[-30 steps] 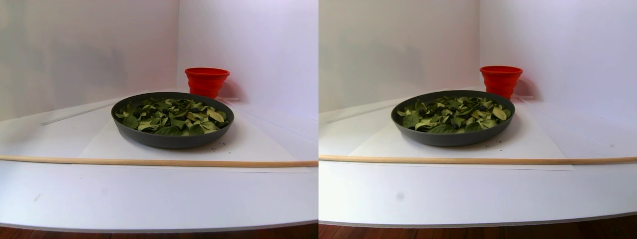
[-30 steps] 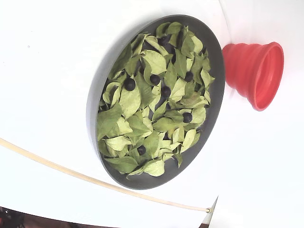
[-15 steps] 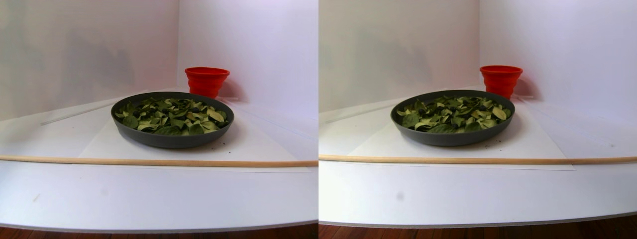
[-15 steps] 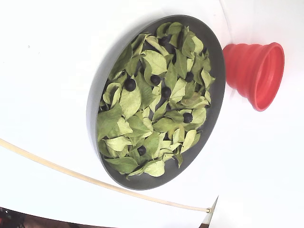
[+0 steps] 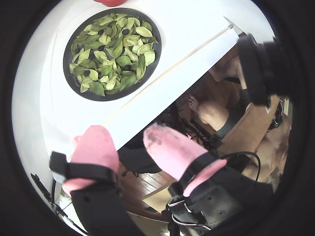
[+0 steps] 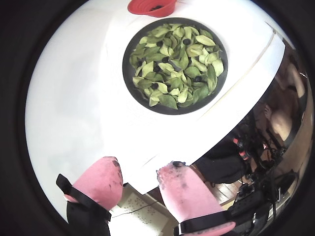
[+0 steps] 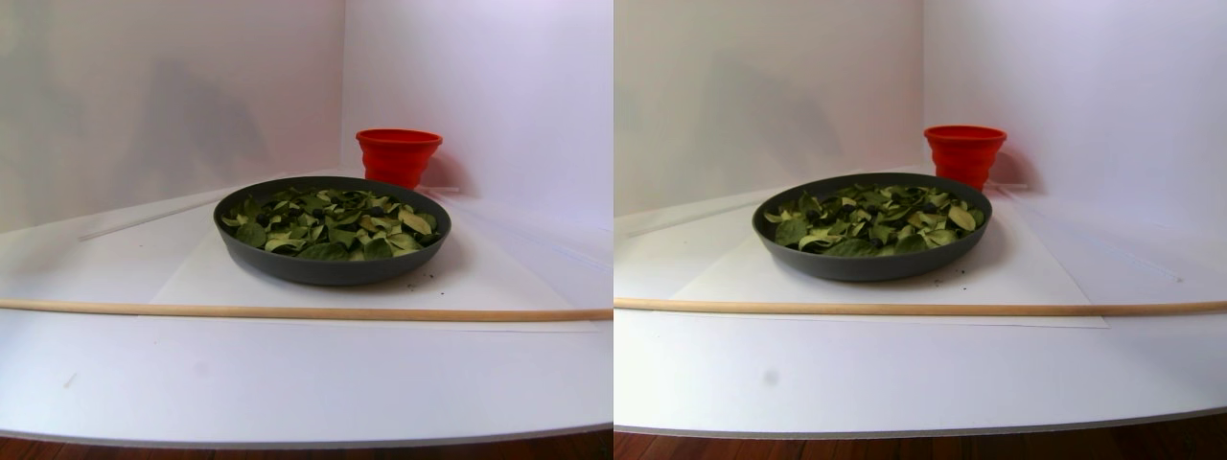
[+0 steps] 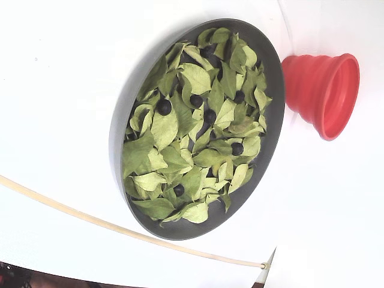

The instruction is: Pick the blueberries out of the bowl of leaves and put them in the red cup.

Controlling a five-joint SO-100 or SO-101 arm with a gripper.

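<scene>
Spreading smooth and white under everything, the table (image 8: 60, 72) carries a thin pale wooden rod (image 8: 90, 221) lying across it near the bowl's front edge. The bowl (image 8: 117, 135) is wide, shallow and round, matte dark grey, and it is filled with loose, overlapping oval leaves (image 8: 165, 129) — light to mid green, some yellowish, slightly curled. Just beside the bowl's far rim stands the red cup (image 8: 321, 93), ribbed in stepped rings and flaring to a wide mouth; in a wrist view something dark shows inside it (image 6: 156, 7), too small to identify. The end effector (image 6: 140, 174) hangs high above the table's edge, well apart from the bowl, its two rounded pink-covered fingers (image 6: 101, 182) spread open with nothing between them. Smallest are the blueberries (image 8: 164, 107) — round, glossy blue-black, scattered among the leaves in the bowl.
</scene>
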